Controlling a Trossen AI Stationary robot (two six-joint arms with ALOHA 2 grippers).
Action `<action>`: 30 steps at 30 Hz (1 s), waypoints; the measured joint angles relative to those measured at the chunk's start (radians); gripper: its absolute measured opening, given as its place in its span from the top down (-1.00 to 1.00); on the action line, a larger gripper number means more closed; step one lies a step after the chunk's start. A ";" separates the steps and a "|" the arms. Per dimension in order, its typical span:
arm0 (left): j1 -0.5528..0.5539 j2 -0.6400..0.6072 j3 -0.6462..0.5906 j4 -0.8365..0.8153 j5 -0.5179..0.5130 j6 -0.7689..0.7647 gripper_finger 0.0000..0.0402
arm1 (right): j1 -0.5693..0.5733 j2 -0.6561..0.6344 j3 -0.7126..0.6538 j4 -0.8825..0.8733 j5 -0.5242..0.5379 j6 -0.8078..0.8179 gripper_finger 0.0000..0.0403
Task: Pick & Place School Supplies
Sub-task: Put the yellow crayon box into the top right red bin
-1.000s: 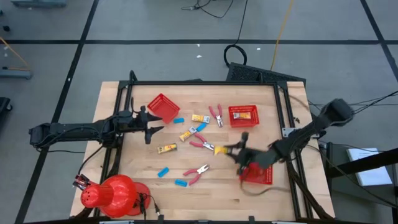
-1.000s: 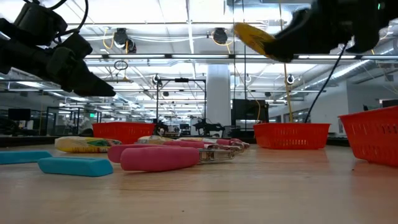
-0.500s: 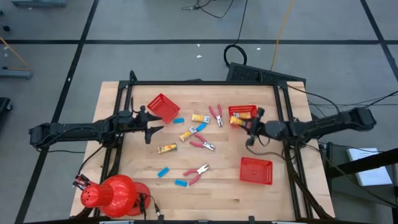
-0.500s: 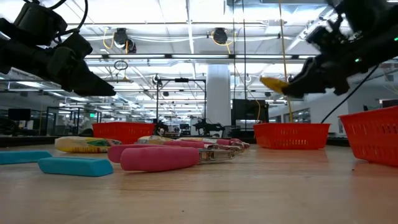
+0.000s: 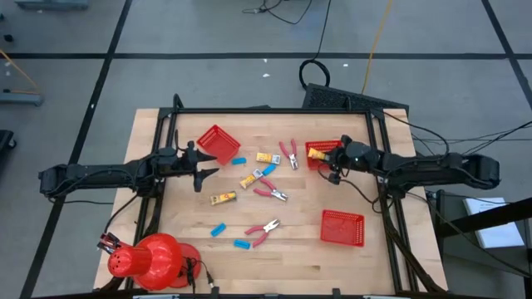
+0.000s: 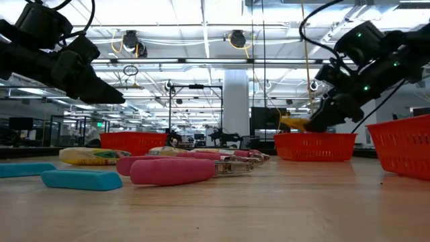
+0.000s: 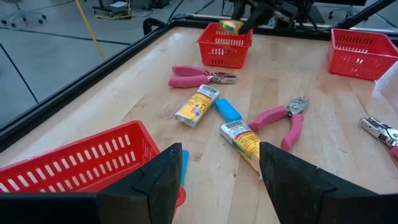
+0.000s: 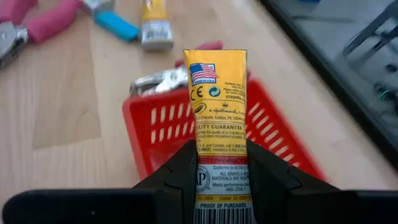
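Note:
My right gripper (image 5: 327,158) hovers over the far-right red basket (image 5: 325,146), shut on a yellow-and-white packet (image 8: 217,93). In the low view the packet (image 6: 293,123) sits just above that basket's rim (image 6: 314,136). My left gripper (image 5: 202,169) waits open above the table's left side, next to the far-left red basket (image 7: 81,162). Red-handled pliers (image 5: 268,192), light-blue erasers (image 5: 218,229) and other yellow packets (image 5: 223,198) lie flat on the wood in the middle. My right gripper pinches the packet between its two fingers (image 8: 177,177) at its printed barcode end (image 8: 221,186). The packet lies along the fingers, its free yellow end sticking out forward. It is lifted clear, over the basket (image 8: 161,134).
A third red basket (image 5: 342,227) stands near the table's near right corner. A red dome-shaped object (image 5: 154,259) sits at the near left corner. A dark frame (image 5: 378,141) borders the table. Bare wood shows between the scattered items and the near edge.
My right gripper has carried the yellow packet from beside the near-right basket toward the far edge and down, to just above the far-right basket. It stays shut on the packet. My left arm has kept still.

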 joint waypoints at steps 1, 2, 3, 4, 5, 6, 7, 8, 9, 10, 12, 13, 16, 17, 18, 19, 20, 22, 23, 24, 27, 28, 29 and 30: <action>0.000 0.000 0.000 0.000 0.000 0.000 -0.09 | -0.005 0.013 0.000 0.000 -0.008 0.002 0.52; 0.000 0.000 0.000 0.000 0.000 0.000 -0.09 | -0.012 0.024 0.000 0.000 -0.025 0.006 0.52; 0.000 0.000 0.000 0.000 0.000 0.000 -0.09 | -0.017 0.035 0.000 0.000 -0.033 0.010 0.52; 0.000 0.000 0.000 0.000 0.000 0.000 -0.09 | -0.024 0.044 0.000 0.002 -0.048 0.016 0.52; 0.000 0.000 0.000 0.000 0.000 0.000 -0.09 | -0.029 0.050 0.001 0.002 -0.052 0.024 0.52; 0.000 0.000 0.000 0.000 0.000 0.000 -0.09 | -0.032 0.056 0.001 0.001 -0.052 0.030 0.52; 0.000 0.000 0.000 0.000 0.000 0.000 -0.09 | -0.036 0.061 0.001 -0.001 -0.049 0.035 0.52; 0.000 0.000 0.000 0.000 0.000 0.000 -0.09 | -0.038 0.064 0.001 0.000 -0.048 0.039 0.52; 0.000 0.000 0.000 0.000 0.000 0.000 -0.09 | -0.039 0.064 0.001 0.001 -0.047 0.041 0.52; 0.000 0.000 0.000 0.000 0.000 0.000 -0.09 | -0.039 0.064 0.001 0.002 -0.046 0.041 0.52; 0.000 0.000 0.000 0.000 0.000 0.000 -0.09 | -0.038 0.064 0.001 0.009 -0.046 0.042 0.52; 0.000 0.000 0.000 0.000 0.000 0.000 -0.09 | -0.038 0.064 0.001 0.015 -0.045 0.045 0.48; 0.000 0.000 0.000 0.000 0.000 0.001 -0.09 | -0.038 0.064 0.005 0.019 -0.017 0.056 0.14; 0.000 0.000 0.000 0.000 0.000 0.002 -0.09 | -0.038 0.064 0.008 0.021 -0.015 0.056 0.02; 0.000 0.000 0.000 0.000 0.000 0.002 -0.09 | -0.038 0.064 0.011 0.021 -0.011 0.056 -0.09; 0.000 0.000 0.000 0.000 0.000 0.002 -0.09 | -0.038 0.064 0.016 0.020 0.002 0.056 -0.19; 0.000 0.000 0.000 0.000 0.000 0.002 -0.09 | -0.038 0.064 0.022 0.019 0.014 0.055 -0.27; 0.000 0.000 0.000 0.000 0.000 0.002 -0.09 | -0.038 0.064 0.035 0.020 0.037 0.053 -0.36; 0.000 0.000 0.000 0.000 0.000 0.002 -0.09 | -0.038 0.064 0.042 0.020 0.043 0.051 -0.38; 0.000 0.000 0.000 0.000 0.000 0.002 -0.09 | -0.038 0.064 0.050 0.020 0.054 0.045 -0.39; 0.000 0.000 0.000 0.000 0.000 0.002 -0.09 | -0.035 0.064 0.083 0.020 0.033 0.034 -0.37; 0.000 0.000 0.000 0.000 0.000 0.002 -0.09 | -0.035 0.064 0.096 0.025 0.009 0.040 -0.36; 0.000 0.000 0.000 0.000 0.000 0.002 -0.09 | -0.035 0.064 0.109 0.035 -0.018 0.050 -0.35; 0.000 0.000 0.000 0.000 0.000 0.002 -0.09 | -0.032 0.064 0.120 0.051 -0.046 0.062 -0.34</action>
